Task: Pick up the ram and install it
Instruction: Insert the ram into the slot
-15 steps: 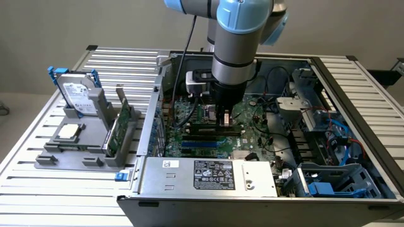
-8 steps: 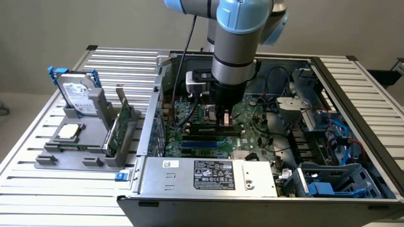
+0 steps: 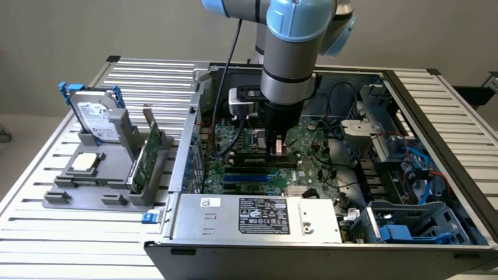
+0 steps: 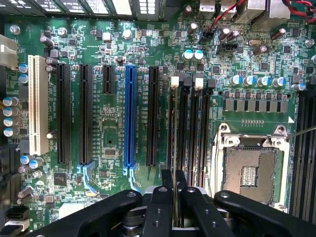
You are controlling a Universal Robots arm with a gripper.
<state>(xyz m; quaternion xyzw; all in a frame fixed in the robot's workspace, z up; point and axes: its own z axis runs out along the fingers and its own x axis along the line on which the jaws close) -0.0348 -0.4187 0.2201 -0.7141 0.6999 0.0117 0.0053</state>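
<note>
In the exterior view the arm reaches down into the open case (image 3: 440,125). The end effector (image 3: 277,147) hangs just above the board (image 3: 315,169), closed on the ram (image 3: 278,143), which is held on edge. In the wrist view the fingers (image 4: 164,200) pinch the ram (image 4: 175,210), seen edge-on as a thin strip. Its long axis runs parallel to the black slots (image 4: 186,128) directly beneath, beside the socket (image 4: 252,170). I cannot tell which slot it is over.
</note>
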